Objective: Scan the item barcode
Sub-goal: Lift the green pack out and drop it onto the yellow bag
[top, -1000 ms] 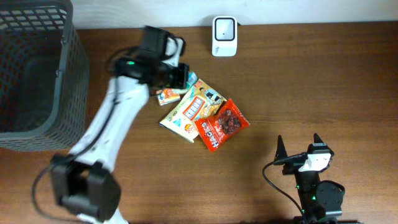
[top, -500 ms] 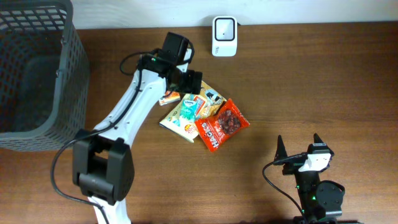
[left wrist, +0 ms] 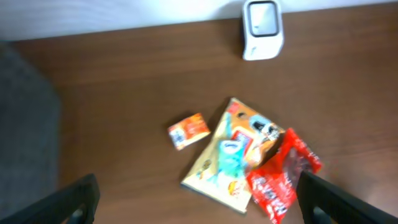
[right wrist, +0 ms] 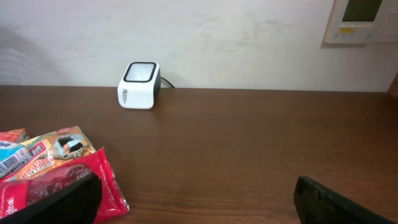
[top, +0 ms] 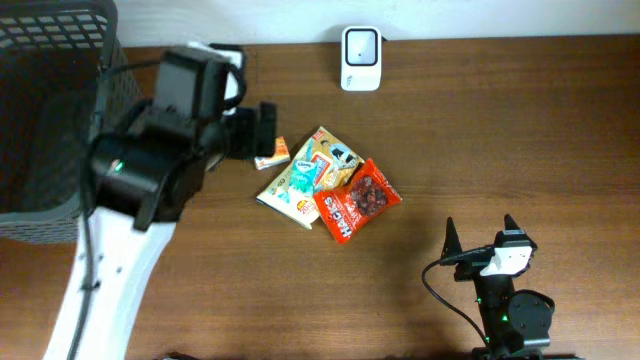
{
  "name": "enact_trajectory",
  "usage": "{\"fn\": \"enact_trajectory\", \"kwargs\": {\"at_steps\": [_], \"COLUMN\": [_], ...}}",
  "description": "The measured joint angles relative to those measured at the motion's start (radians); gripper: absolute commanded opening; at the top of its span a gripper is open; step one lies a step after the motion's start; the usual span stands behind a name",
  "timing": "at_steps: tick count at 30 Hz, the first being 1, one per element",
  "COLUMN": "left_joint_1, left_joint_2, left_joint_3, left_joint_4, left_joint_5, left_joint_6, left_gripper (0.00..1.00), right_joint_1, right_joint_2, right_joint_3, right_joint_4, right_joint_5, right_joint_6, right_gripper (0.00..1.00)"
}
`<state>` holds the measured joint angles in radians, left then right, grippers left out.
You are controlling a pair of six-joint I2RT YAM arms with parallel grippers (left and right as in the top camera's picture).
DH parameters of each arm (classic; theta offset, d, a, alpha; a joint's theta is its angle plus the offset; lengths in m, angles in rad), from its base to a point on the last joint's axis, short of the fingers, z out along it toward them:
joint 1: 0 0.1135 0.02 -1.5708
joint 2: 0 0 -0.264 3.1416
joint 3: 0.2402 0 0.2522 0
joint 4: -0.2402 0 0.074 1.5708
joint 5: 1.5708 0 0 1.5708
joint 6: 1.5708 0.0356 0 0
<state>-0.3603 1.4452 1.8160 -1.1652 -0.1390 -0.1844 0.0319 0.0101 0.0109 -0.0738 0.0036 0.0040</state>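
While reading rightward from the dark grey mesh basket (top: 40, 100), find the left pincer (top: 255, 130) high up, spread wide, gripping nothing. Beneath, on the brown wooden desk (top: 520, 120): small orange box (top: 270, 153), flat yellow snack pack (top: 322, 152) carrying a teal pouch (top: 303, 180), red crinkly bag (top: 357, 200) overlapping. Heaped near the white cube scanner (top: 360, 45), likely for short carries. Far right, right pincer (top: 482, 235) wide, empty.

Left fingers (left wrist: 74, 199) and right fingers (right wrist: 56, 199) apart, empty
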Motion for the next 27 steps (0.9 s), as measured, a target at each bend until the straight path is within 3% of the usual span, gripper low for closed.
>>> {"fn": "enact_trajectory", "kwargs": {"at_steps": [7, 16, 27], "left_joint_1": [0.000, 0.007, 0.007], "left_joint_2": [-0.016, -0.054, -0.032], "left_joint_3": [0.001, 0.001, 0.001], "left_joint_4": [-0.079, -0.073, -0.137], "left_joint_5": [-0.076, -0.235, -0.027], "left_joint_6": [0.000, -0.006, -0.071], "left_gripper": [0.99, 0.99, 0.99], "right_joint_1": [0.000, 0.000, 0.000], "right_joint_2": [0.000, 0.000, 0.000], "right_joint_3": [0.000, 0.000, 0.000], "right_joint_4": [0.000, 0.000, 0.000], "right_joint_5": [0.000, 0.000, 0.000], "right_joint_6": [0.000, 0.000, 0.000], "right_gripper": [0.98, 0.98, 0.98]}}
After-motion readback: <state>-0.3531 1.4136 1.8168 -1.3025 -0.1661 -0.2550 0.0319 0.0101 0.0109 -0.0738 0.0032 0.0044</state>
